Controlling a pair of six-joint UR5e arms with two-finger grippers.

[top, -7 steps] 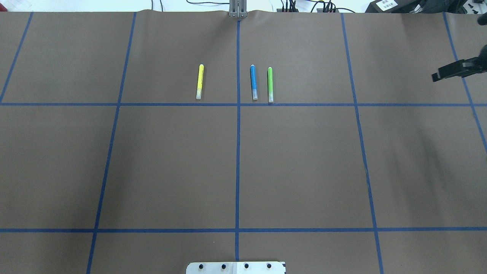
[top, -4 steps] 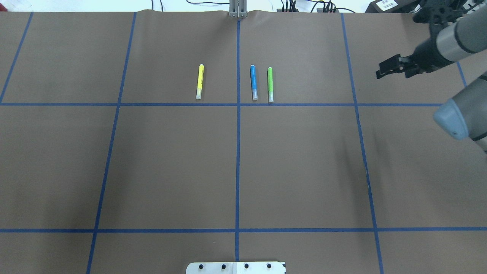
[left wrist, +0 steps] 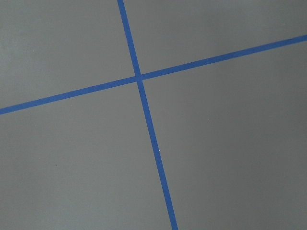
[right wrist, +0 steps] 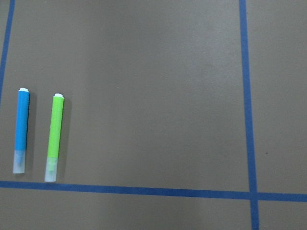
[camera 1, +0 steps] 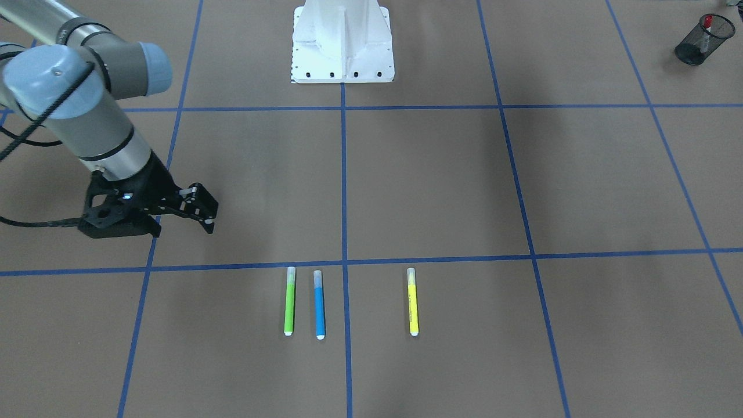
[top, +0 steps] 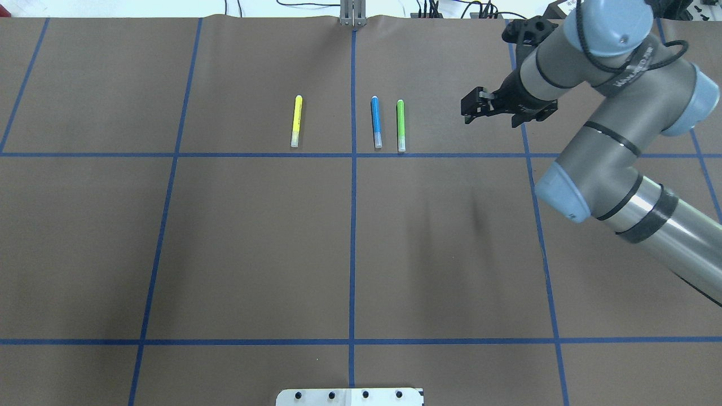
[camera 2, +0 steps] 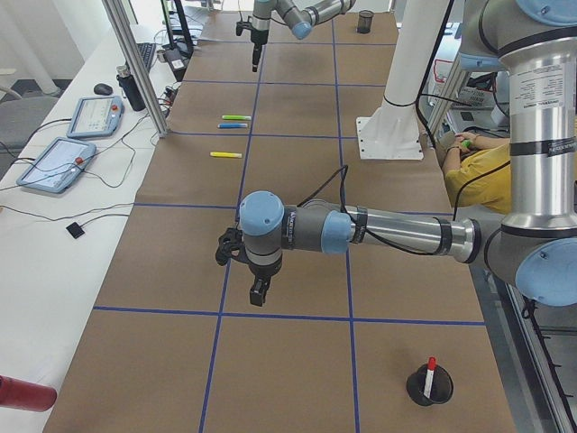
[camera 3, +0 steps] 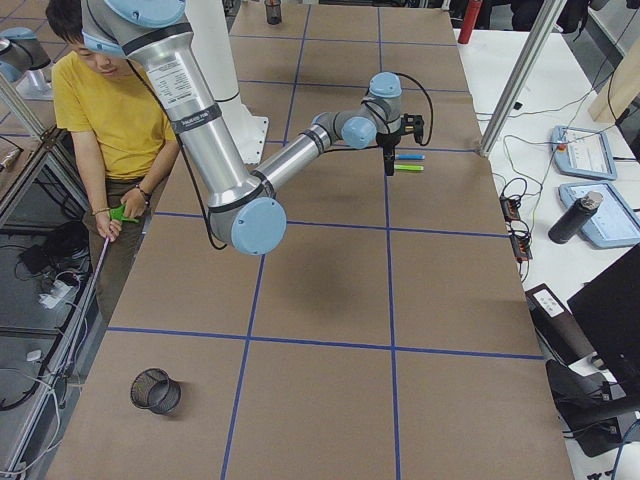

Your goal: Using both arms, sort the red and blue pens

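The blue pen lies on the brown mat just right of the centre tape line, also in the right wrist view. My right gripper hovers open and empty to the right of it, beyond the green marker. The red pen stands in a black mesh cup at the table's left end. My left gripper hangs over the mat near that end, seen only in the exterior left view. It is open.
A yellow marker lies left of the centre line. A second mesh cup stands at the right end. A seated person is behind the robot base. Tablets and cables lie off the far edge.
My right arm has swept in from the right edge towards the pens. Its gripper now hangs close to the green marker. The pens have not moved.
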